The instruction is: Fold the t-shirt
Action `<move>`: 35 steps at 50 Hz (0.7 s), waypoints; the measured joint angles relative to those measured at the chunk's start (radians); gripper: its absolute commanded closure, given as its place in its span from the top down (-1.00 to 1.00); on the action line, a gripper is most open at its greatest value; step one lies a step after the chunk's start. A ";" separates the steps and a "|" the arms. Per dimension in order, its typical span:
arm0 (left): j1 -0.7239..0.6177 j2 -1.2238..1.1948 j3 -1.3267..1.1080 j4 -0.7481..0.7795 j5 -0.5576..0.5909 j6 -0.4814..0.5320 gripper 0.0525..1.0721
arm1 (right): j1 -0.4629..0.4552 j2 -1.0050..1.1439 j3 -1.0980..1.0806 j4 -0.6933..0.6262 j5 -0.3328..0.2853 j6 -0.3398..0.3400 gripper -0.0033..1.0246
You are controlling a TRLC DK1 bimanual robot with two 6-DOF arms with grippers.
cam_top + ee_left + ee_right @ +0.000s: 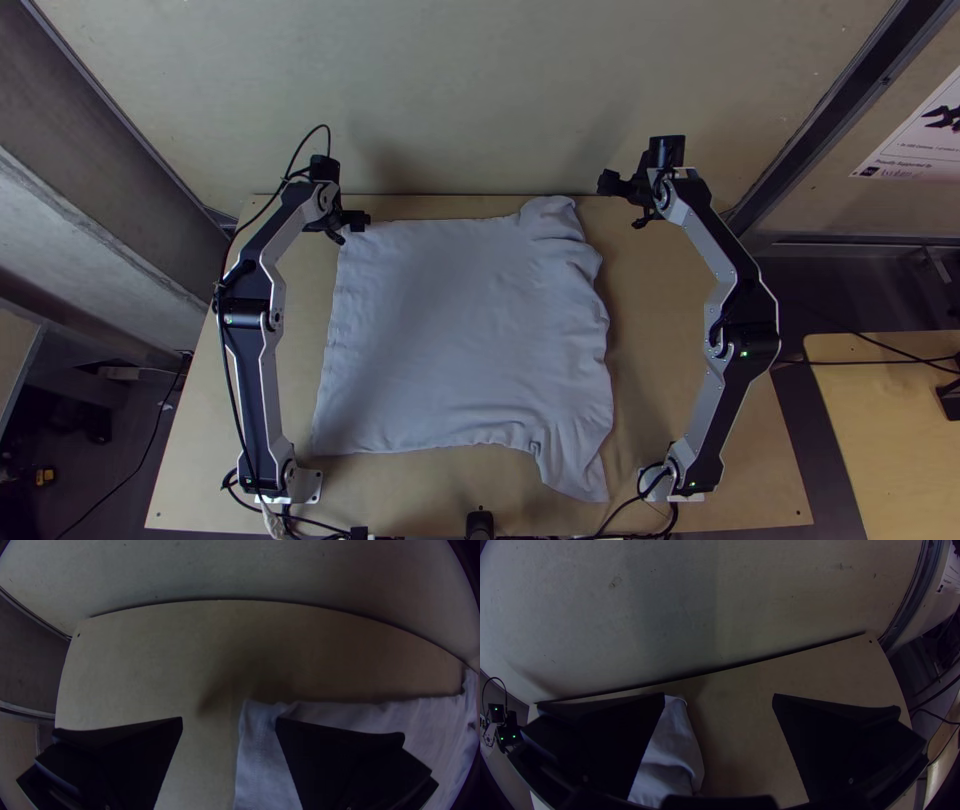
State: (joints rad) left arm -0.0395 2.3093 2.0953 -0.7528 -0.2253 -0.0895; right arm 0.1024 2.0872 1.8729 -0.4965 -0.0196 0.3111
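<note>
The pale t-shirt (460,330) lies spread on the table, its right side rumpled, with one part sticking out at the lower right and another at the upper right. At its upper-left corner is my left gripper (352,228). In the left wrist view that gripper (229,721) stands open, one finger over the shirt's corner (257,755), the other over bare wood. My right gripper (622,206) is beyond the shirt's upper-right end, to its right. The right wrist view has this gripper (719,696) wide open, one finger partly covering the shirt (672,760), nothing between held.
The wooden table (641,420) ends at a pale wall (470,100) along its far side. Cables (640,510) lie by the arms' bases at the near edge. A second wooden surface (890,420) stands off to the right.
</note>
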 measured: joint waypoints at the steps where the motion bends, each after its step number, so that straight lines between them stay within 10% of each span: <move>1: -0.001 0.002 0.002 0.000 -0.001 0.000 0.76 | 0.000 0.000 0.000 0.000 0.000 0.000 0.93; 4: -0.001 0.011 0.011 0.000 -0.001 -0.001 0.64 | 0.000 0.000 0.000 -0.006 0.000 0.000 0.93; 13: -0.006 0.023 0.024 0.010 0.000 -0.001 -0.96 | 0.004 0.002 0.008 -0.046 0.000 0.000 0.92; 35: -0.028 0.026 0.024 0.010 0.004 -0.001 -0.95 | 0.058 0.148 0.168 -0.183 -0.061 0.009 0.70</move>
State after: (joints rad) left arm -0.0677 2.3348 2.1197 -0.7429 -0.2214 -0.0902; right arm 0.1600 2.2353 2.0411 -0.6800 -0.0807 0.3202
